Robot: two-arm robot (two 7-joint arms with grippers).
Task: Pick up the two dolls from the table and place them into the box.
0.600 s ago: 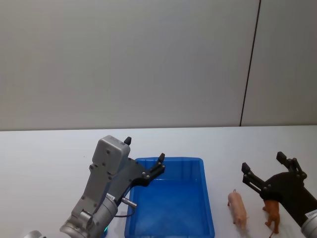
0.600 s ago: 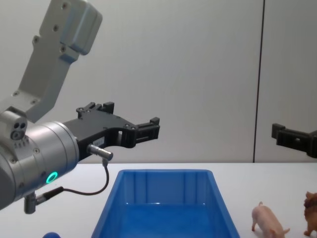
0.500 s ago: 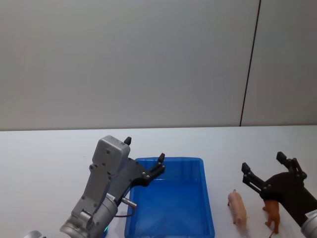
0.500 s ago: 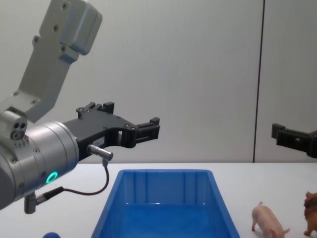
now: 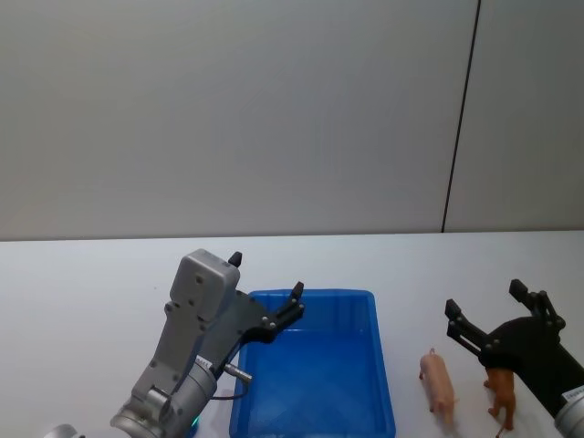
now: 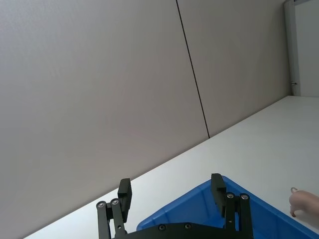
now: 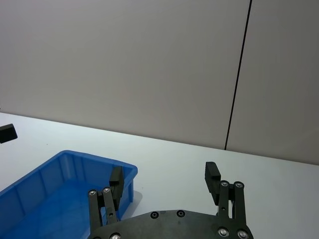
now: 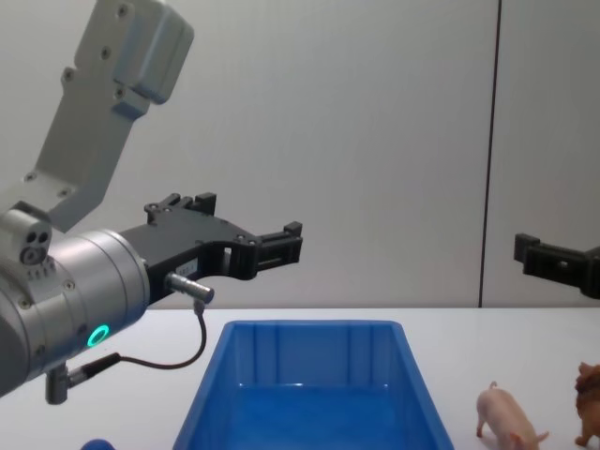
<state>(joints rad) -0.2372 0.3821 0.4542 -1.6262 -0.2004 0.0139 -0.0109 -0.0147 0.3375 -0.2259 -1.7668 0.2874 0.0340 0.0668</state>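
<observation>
Your box (image 5: 310, 295) shows a bare blue floor; pig (image 5: 438, 383) and brown animal (image 5: 503, 394) stand beside it (robot's right); left gripper (image 5: 265, 274) and right gripper (image 5: 484, 297) gape wide, holding nothing.

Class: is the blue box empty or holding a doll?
Empty: the box floor is bare; pig and brown animal stand on the table.

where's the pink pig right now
In the head view the pink pig stands on the table right of the blue box, with the brown doll close on its right.

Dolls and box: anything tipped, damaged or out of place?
Nothing stands out. The pig and the brown animal stand upright on the table, right of the box, which sits level and empty.
</observation>
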